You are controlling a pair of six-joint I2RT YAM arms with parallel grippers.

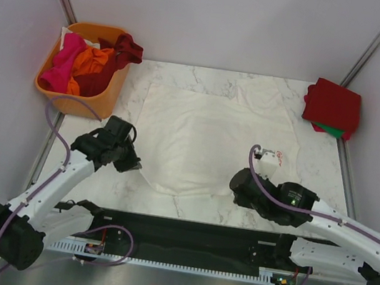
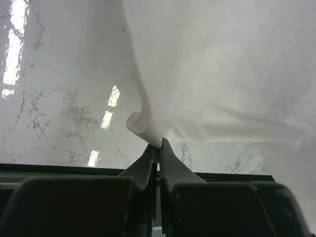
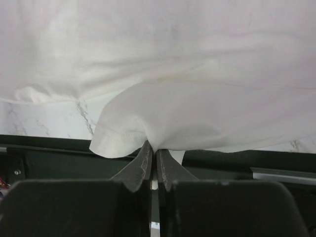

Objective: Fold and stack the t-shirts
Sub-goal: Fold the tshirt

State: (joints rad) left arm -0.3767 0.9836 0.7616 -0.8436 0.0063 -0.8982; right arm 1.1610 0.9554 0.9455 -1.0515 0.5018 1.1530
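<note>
My left claw (image 2: 158, 146) is closed tight on the near-left corner of the cream-white t-shirt (image 1: 213, 135), with a small curl of hem rolled up just beside the tips. My right claw (image 3: 154, 146) is pinched shut on the near-right corner, where a stitched flap is doubled over. Between them the shirt lies spread across the middle of the marble table (image 1: 208, 75), a scrap of red print (image 1: 279, 156) showing by the right claw. Beyond it sit a folded stack (image 1: 333, 107) of red over green at the far right and the orange basket (image 1: 80, 102) of unfolded tees (image 1: 87, 61) at the far left. The step, as I read it, is the first fold. To do it well I'd raise both corners together at one height, keep the hem taut between them, and carry it level toward the far edge — both pinches look thin, so a jerk could shake the cloth loose.
</note>
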